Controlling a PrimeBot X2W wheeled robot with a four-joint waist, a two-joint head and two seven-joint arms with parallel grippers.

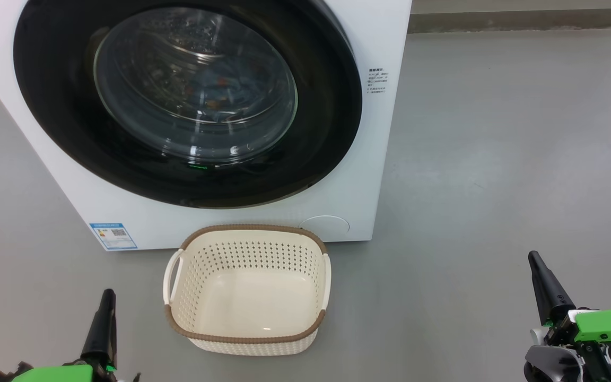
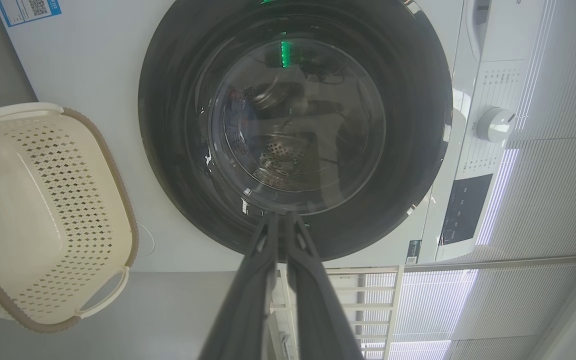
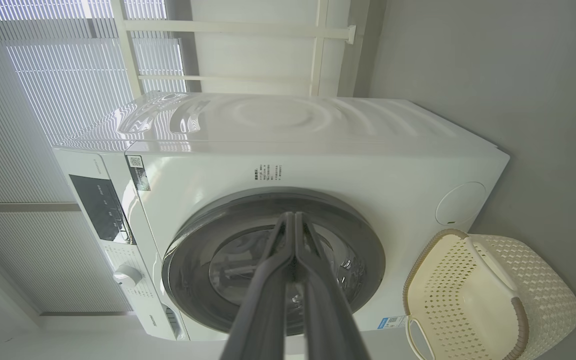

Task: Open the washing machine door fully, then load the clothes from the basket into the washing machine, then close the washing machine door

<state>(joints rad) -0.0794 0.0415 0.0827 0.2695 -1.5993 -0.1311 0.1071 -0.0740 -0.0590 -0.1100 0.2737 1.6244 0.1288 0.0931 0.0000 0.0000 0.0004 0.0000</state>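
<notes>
Plainly, the washing machine (image 1: 374, 159) stands before me with its door (image 1: 194, 90) shut flush against the white front. Just in front of it on the floor sits the basket (image 1: 247, 229), with nothing in it. Through the glass I make out blue cloth with orange flecks, which I take for the clothes (image 1: 215, 93), lying in the drum. My left gripper (image 1: 107, 296) and right gripper (image 1: 535, 260) hang low at either side, fingers pressed together, holding nothing. I judge all three steps done.

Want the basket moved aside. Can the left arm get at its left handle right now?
Probably yes: only bare floor separates the shut left gripper from the left handle of the basket.
</notes>
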